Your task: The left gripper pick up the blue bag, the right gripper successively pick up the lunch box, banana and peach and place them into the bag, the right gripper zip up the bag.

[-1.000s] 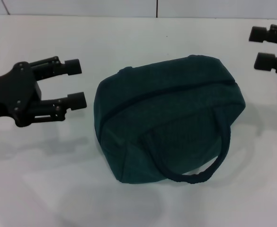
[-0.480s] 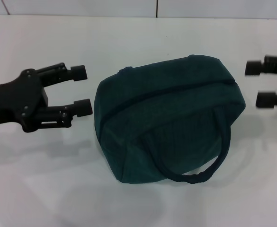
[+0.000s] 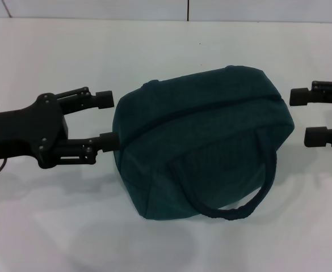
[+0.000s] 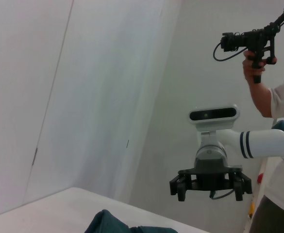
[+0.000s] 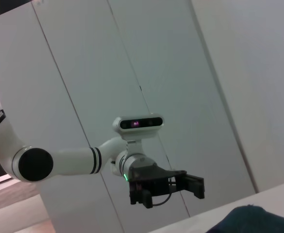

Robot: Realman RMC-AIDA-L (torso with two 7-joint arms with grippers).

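Blue bag point(image 3: 202, 141) zipped, contents unseen; left gripper point(image 3: 108, 119) spread, above its end; right gripper point(image 3: 303, 116) spread, just beside

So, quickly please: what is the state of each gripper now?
Left gripper: open, empty, at the left end of the blue bag.
Right gripper: open, empty, beside the bag's right end.

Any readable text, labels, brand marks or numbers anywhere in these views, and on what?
None can be read.
Dark teal-blue fabric bag: no print or tag showing.
Left gripper and right gripper, both black two-finger claws, open beside the bag: no legible marking.
White table: blank.
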